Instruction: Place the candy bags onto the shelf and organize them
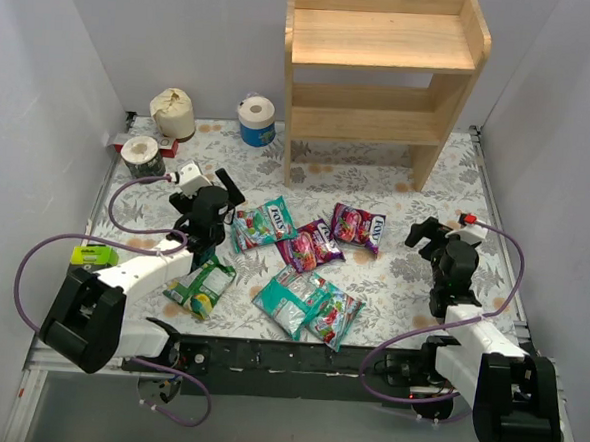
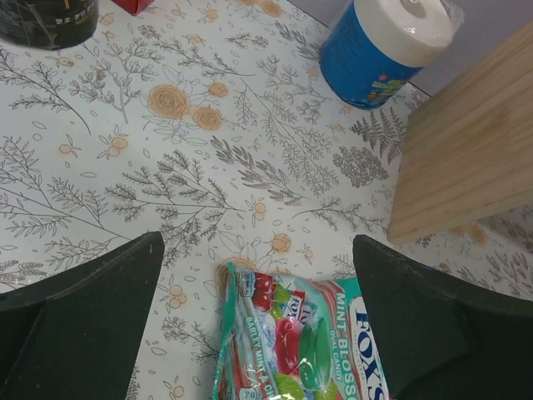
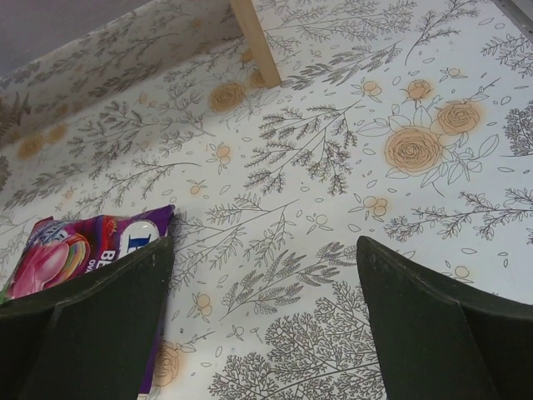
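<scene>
Teal bag (image 2: 300, 342) by wide left jaws, arm (image 1: 142, 267) stretched forward; right jaws wide, beside purple bag (image 3: 75, 250)

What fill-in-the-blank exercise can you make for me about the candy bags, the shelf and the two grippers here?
1. All ___ candy bags lie on the table, and none is on the shelf.
2. The left gripper and the right gripper both have their jaws ___.
3. In the top view, the blue-wrapped roll stands to the ___ of the shelf.

Missing words: six; open; left.
</scene>
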Controlling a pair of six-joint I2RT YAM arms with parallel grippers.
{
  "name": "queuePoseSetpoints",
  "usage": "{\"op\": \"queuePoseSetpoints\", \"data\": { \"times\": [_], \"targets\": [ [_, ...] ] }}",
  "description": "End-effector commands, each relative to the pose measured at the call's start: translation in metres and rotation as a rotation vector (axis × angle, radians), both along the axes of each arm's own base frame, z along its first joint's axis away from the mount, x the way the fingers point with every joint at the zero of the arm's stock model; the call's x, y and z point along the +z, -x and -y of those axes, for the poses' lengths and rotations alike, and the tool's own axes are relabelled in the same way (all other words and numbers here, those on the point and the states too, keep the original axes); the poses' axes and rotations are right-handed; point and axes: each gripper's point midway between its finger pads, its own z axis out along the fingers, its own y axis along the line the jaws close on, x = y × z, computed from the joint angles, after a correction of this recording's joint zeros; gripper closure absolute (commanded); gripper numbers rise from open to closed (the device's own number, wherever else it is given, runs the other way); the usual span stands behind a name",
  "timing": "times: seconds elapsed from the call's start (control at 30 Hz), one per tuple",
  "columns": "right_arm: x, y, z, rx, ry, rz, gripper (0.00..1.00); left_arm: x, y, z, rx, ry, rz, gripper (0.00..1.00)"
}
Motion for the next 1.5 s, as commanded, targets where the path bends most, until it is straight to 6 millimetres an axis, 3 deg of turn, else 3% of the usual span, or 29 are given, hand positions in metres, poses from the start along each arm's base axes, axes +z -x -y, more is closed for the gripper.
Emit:
{"op": "queuePoseSetpoints", "data": {
  "times": [0.0, 0.1, 0.13, 0.2, 0.23, 0.27, 0.4, 0.67, 0.87, 1.1, 1.3, 1.47],
  "targets": [
    [0.021, -0.012, 0.004, -0.031, -0.011, 0.030, 0.02, 0.003, 0.003, 0.003, -0.020, -0.020, 0.011, 0.02],
    [0.022, -0.015, 0.004, -0.044, -0.031, 0.017, 0.02, 0.007, 0.003, 0.004, -0.005, 0.024, 0.028, 0.02],
    [0.018, -0.015, 0.001, -0.025, -0.028, -0.007, 0.02, -0.001, 0.006, 0.003, 0.012, 0.041, -0.007, 0.02],
    [0.031, -0.022, -0.006, 0.010, -0.048, -0.037, 0.02, -0.008, 0.006, 0.013, -0.017, 0.087, -0.036, 0.02],
    [0.021, -0.018, -0.009, 0.025, -0.054, -0.111, 0.02, -0.010, 0.005, 0.019, -0.043, 0.108, -0.047, 0.02],
    [0.036, -0.024, -0.012, 0.040, -0.055, -0.096, 0.02, -0.011, 0.005, 0.025, -0.063, 0.128, -0.059, 0.02],
    [0.046, -0.014, -0.034, 0.178, -0.065, -0.117, 0.07, -0.004, 0.008, 0.043, -0.149, 0.196, -0.058, 0.02],
    [0.062, 0.034, -0.096, 0.519, -0.176, -0.123, 0.13, 0.029, 0.019, 0.043, -0.138, 0.299, -0.030, 0.02],
    [0.066, 0.063, -0.133, 0.716, -0.199, -0.188, 0.14, 0.030, 0.035, 0.047, -0.178, 0.336, -0.073, 0.02],
    [0.067, 0.107, -0.217, 1.081, -0.195, -0.235, 0.14, 0.036, 0.043, 0.062, -0.289, 0.331, -0.094, 0.02],
    [0.032, 0.120, -0.270, 1.241, -0.113, -0.368, 0.16, 0.039, 0.046, 0.059, -0.285, 0.301, -0.126, 0.02],
    [0.031, 0.115, -0.301, 1.321, -0.085, -0.381, 0.17, 0.047, 0.052, 0.060, -0.321, 0.289, -0.121, 0.02]
  ]
}}
